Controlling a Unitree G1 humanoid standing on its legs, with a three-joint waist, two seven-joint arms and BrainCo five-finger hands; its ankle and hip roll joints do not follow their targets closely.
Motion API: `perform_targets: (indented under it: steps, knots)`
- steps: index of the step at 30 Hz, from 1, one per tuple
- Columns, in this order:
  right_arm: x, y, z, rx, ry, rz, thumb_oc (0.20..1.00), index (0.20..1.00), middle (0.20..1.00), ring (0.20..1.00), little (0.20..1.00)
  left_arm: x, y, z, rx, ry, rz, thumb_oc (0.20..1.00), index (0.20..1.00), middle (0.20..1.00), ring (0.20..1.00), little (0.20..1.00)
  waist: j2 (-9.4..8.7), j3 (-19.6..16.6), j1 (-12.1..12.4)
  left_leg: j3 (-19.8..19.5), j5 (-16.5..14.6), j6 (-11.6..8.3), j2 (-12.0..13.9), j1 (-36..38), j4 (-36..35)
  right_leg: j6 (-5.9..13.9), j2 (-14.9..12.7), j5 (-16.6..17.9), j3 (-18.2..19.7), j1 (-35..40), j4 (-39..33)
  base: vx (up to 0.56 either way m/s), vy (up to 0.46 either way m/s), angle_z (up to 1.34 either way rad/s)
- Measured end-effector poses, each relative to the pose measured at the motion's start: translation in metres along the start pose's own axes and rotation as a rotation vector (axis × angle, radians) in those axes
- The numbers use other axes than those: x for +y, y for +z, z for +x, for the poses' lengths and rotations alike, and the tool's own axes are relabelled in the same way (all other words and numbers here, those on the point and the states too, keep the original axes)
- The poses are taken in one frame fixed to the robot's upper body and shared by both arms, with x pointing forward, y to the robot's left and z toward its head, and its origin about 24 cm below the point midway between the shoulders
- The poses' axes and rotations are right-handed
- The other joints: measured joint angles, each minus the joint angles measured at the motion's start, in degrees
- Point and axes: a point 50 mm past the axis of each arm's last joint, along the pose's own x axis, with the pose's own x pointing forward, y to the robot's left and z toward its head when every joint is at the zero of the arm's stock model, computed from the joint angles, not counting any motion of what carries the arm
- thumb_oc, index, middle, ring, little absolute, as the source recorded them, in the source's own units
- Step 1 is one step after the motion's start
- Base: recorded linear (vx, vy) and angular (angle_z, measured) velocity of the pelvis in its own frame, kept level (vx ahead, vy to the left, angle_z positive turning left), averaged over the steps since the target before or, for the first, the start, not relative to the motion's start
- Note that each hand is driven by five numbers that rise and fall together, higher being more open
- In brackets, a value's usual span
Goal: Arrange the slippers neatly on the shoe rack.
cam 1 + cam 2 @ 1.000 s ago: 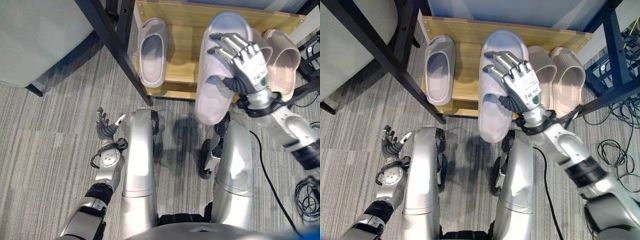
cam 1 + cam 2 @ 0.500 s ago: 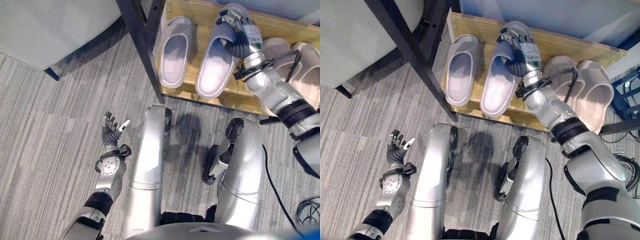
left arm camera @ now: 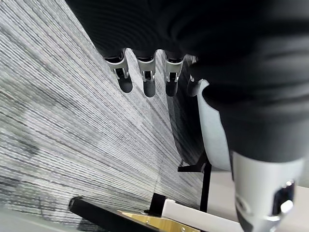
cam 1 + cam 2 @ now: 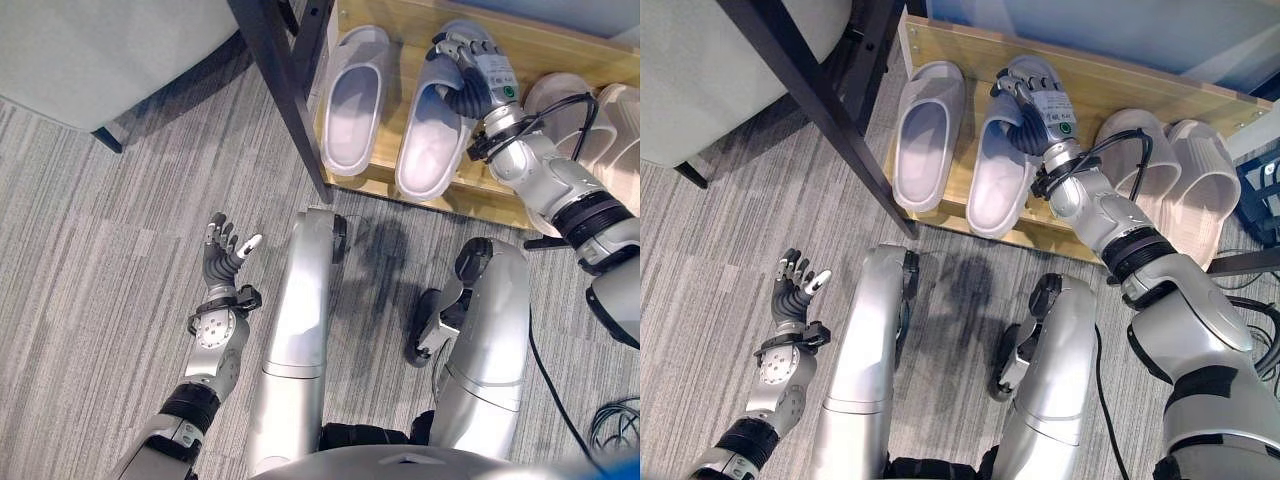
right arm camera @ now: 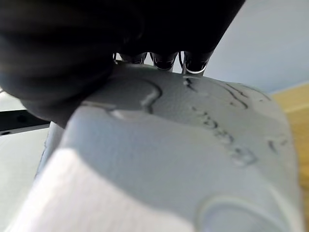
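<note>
From my left eye, my right hand point(image 4: 478, 75) grips the toe strap of a light grey foam slipper point(image 4: 432, 135), fingers curled around it. It lies on the low wooden shoe rack point(image 4: 540, 40), just beside its matching grey slipper point(image 4: 352, 105). A beige pair of slippers point(image 4: 560, 100) sits on the rack too. My left hand point(image 4: 222, 262) hangs over the grey striped carpet point(image 4: 100, 260).

From my left wrist, my fingers point(image 3: 147, 82) are loose, holding nothing.

From my right wrist, the grey slipper is pressed against my hand.
</note>
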Motion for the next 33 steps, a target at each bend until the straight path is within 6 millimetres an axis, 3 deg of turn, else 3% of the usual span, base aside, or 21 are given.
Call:
perform_targets:
  steps: [12,13,14,15,18,22,28,33]
  knots:
    - [0.012,-0.002,0.0,0.066,0.014,0.039,0.2,0.2,0.2,0.2,0.2,-0.012,0.008,0.004,-0.048,-0.092,0.078,1.0,1.0,1.0,1.0,1.0,0.1,0.0,0.2,0.5,0.0,-0.02,-0.2,0.6,-0.7,-0.59,-0.7,-0.3,0.2,0.3,-0.2,0.0,0.002,0.01]
    - [0.017,-0.001,0.001,0.077,0.021,0.048,0.482,0.482,0.482,0.482,0.482,-0.013,0.008,0.004,-0.049,-0.095,0.078,1.0,1.0,1.0,1.0,1.0,0.17,0.0,0.3,0.6,0.0,-0.02,-0.2,0.7,-0.7,-0.59,-0.7,-0.3,0.2,0.4,-0.2,0.0,0.0,0.0]
    - [0.02,0.0,0.0,0.086,0.029,0.053,0.633,0.633,0.633,0.633,0.633,-0.014,0.008,0.004,-0.049,-0.1,0.078,1.0,1.0,1.0,1.0,1.0,0.25,0.0,0.3,0.6,0.0,-0.02,-0.2,0.9,-0.7,-0.59,-0.7,-0.3,0.2,0.5,-0.2,0.0,0.0,0.0]
    - [0.026,-0.002,0.0,0.119,0.038,0.066,1.0,1.0,1.0,1.0,1.0,-0.018,0.01,0.003,-0.054,-0.123,0.077,1.0,1.0,1.0,1.0,1.0,0.45,0.0,0.4,0.6,0.0,-0.01,-0.2,1.1,-0.7,-0.63,-0.7,-0.3,0.4,0.8,-0.2,0.0,0.0,0.0]
    - [0.026,-0.011,0.0,0.191,0.033,0.078,1.0,1.0,1.0,1.0,1.0,-0.022,0.012,0.002,-0.063,-0.139,0.07,1.0,1.0,1.0,1.0,1.0,0.54,0.0,1.1,0.6,0.0,-0.02,-0.3,1.4,-0.9,-0.74,-0.7,-0.4,0.5,0.9,-0.2,0.0,0.0,0.0]
    - [0.018,0.003,0.012,0.149,-0.007,0.113,1.0,1.0,1.0,1.0,1.0,-0.023,0.011,0.004,-0.061,-0.135,0.072,1.0,1.0,1.0,1.0,1.0,0.54,0.0,1.3,0.6,0.0,-0.07,-0.3,1.4,-1.1,-0.96,-0.8,-0.5,0.3,0.9,-0.2,0.0,0.0,0.0]
    - [0.011,0.003,0.015,0.176,-0.076,0.141,1.0,1.0,1.0,1.0,1.0,-0.022,0.009,0.003,-0.048,-0.133,0.077,1.0,1.0,1.0,1.0,1.0,0.54,0.0,1.3,0.7,0.0,-0.08,-0.3,1.4,-1.1,-0.95,-0.8,-0.5,0.4,0.9,-0.2,0.0,0.0,0.0]
    - [-0.023,0.021,0.024,0.093,-0.299,0.236,1.0,1.0,1.0,1.0,1.0,-0.021,0.003,-0.001,-0.034,-0.119,0.097,1.0,1.0,1.0,1.0,1.0,0.54,0.0,0.2,0.8,0.0,-0.08,-0.3,1.5,-1.1,-0.95,-0.8,-0.5,0.4,1.0,-0.2,0.0,0.0,0.0]
